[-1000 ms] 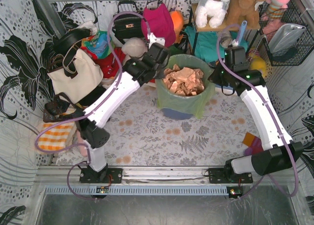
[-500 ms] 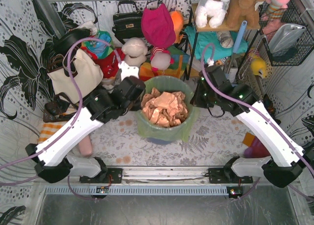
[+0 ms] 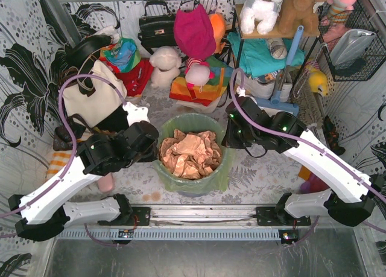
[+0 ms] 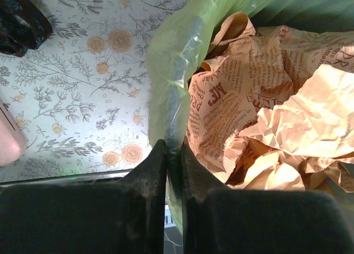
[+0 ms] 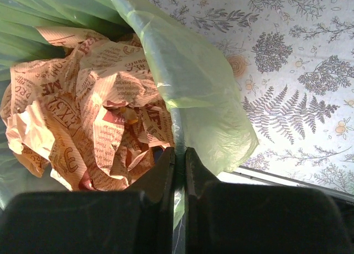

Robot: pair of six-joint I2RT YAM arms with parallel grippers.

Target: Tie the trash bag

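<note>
The trash bag (image 3: pixel 218 175), thin light-green plastic, stands near the table's front edge with its mouth open and crumpled tan printed paper (image 3: pixel 188 151) filling it. My left gripper (image 3: pixel 154 150) is shut on the bag's left rim. In the left wrist view the green film (image 4: pixel 166 71) runs down between the closed fingers of the left gripper (image 4: pixel 174 150). My right gripper (image 3: pixel 227 138) is shut on the right rim. In the right wrist view a fold of the bag (image 5: pixel 193 82) is pinched in the right gripper (image 5: pixel 180 154), paper (image 5: pixel 94 104) to its left.
A cream tote bag (image 3: pixel 90 99) and a black handbag (image 3: pixel 155 29) sit at the back left. Soft toys and bright cloths (image 3: pixel 193 54) crowd the back. A rack (image 3: pixel 268 41) and a wire basket (image 3: pixel 356 41) stand at the right; a pink object (image 3: pixel 107 181) lies by the left arm.
Both arms have pulled back toward the near edge, and the bag has come with them from the middle-back of the table to the front. Both grips stayed shut.
</note>
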